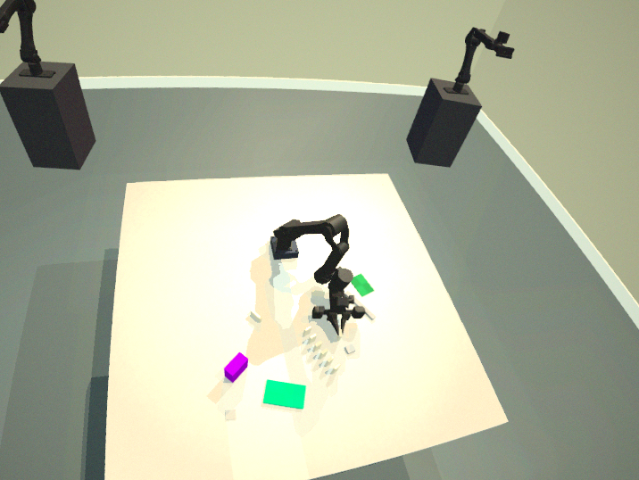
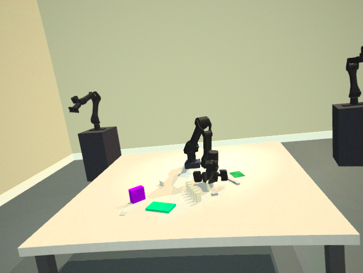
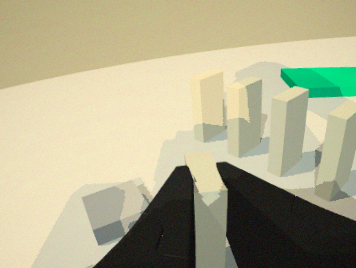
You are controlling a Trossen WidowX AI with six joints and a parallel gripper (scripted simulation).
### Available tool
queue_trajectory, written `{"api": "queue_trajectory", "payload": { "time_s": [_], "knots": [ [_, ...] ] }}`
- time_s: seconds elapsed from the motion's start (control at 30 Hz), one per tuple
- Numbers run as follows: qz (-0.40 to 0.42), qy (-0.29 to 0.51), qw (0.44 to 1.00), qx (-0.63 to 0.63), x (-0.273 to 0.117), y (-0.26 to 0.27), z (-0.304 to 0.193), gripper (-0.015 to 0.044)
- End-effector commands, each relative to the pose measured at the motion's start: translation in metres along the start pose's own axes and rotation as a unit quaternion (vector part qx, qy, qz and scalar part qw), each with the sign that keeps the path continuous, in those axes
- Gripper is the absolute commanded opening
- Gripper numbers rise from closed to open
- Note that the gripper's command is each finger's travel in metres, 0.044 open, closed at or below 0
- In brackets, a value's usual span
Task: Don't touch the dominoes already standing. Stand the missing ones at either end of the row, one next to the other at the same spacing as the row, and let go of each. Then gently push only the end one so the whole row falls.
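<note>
My gripper is shut on a pale domino and holds it upright, low over the table. It hangs beside the row of standing dominoes. In the wrist view the row runs away to the right, and the held domino is in front of its first piece, apart from it. Another domino lies flat on the table to the gripper's left.
A big green pad lies beyond the row. A small green pad and a purple block sit nearby. Loose dominoes lie farther off. Two other arms stand on dark pedestals off the table.
</note>
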State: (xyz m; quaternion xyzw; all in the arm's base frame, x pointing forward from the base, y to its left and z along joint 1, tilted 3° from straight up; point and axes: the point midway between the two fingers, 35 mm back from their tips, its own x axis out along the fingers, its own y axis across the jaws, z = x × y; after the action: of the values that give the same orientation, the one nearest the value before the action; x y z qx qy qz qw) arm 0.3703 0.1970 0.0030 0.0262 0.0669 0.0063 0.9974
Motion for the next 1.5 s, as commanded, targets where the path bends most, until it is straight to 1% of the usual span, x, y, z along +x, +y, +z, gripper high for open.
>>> {"api": "queue_trajectory", "payload": {
  "time_s": [0.0, 0.5, 0.53, 0.7, 0.97, 1.07, 1.27, 1.33, 1.47],
  "knots": [
    [-0.001, -0.003, 1.0, 0.004, 0.001, 0.0, 0.001, 0.0027],
    [-0.001, -0.003, 1.0, 0.004, 0.001, 0.0, 0.001, 0.0421],
    [-0.001, -0.003, 1.0, 0.004, 0.001, 0.001, 0.002, 0.044],
    [0.0, -0.001, 1.0, 0.001, -0.003, 0.003, 0.044, 0.044],
    [0.002, -0.003, 1.0, 0.004, -0.003, 0.004, 0.053, 0.044],
    [0.022, -0.019, 0.999, 0.023, 0.009, 0.014, 0.08, 0.044],
    [0.034, 0.041, 0.995, -0.081, 0.037, 0.03, 0.065, 0.044],
    [0.046, 0.055, 0.99, -0.118, 0.05, 0.035, 0.07, 0.044],
    [0.08, 0.122, 0.962, -0.23, 0.078, 0.047, 0.067, 0.044]
  ]
}}
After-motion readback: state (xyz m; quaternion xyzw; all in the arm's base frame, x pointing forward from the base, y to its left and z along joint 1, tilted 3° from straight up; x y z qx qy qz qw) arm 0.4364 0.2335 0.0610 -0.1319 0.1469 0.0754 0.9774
